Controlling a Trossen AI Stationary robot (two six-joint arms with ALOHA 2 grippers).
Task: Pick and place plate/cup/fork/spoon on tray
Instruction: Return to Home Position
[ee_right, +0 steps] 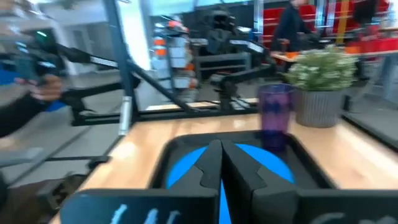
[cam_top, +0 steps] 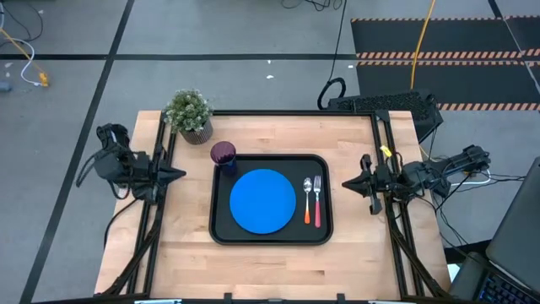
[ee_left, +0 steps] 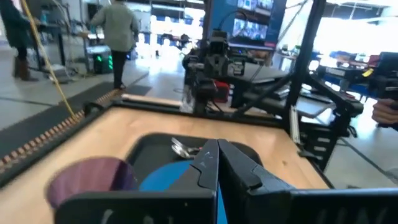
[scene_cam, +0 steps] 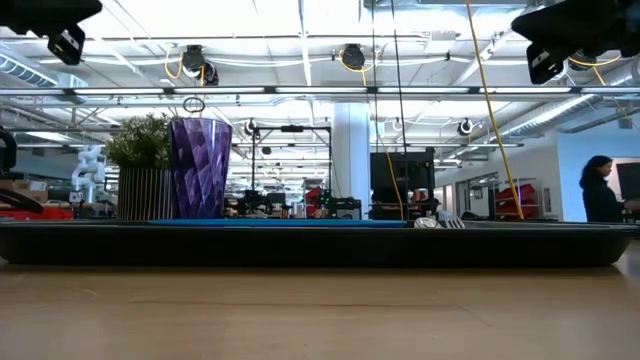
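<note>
On the tray (cam_top: 221, 230) are set plate (cam_top: 263, 201), cup (cam_top: 223, 154), fork (cam_top: 317, 201) and spoon (cam_top: 307, 198); left end effector (cam_top: 179, 175) and right end effector (cam_top: 348, 183), pressed together, are judged nearly homed; only settling is called for.

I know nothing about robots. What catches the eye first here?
The flat round bright blue plate fills the middle of the large black rectangular tray, with an orange-handled spoon and a red-pink-handled fork beside it. A dark purple plastic tumbler stands at the tray corner nearest a potted green plant. The left gripper and right gripper wait at opposite edges of the wooden table, fingers shut.
</note>
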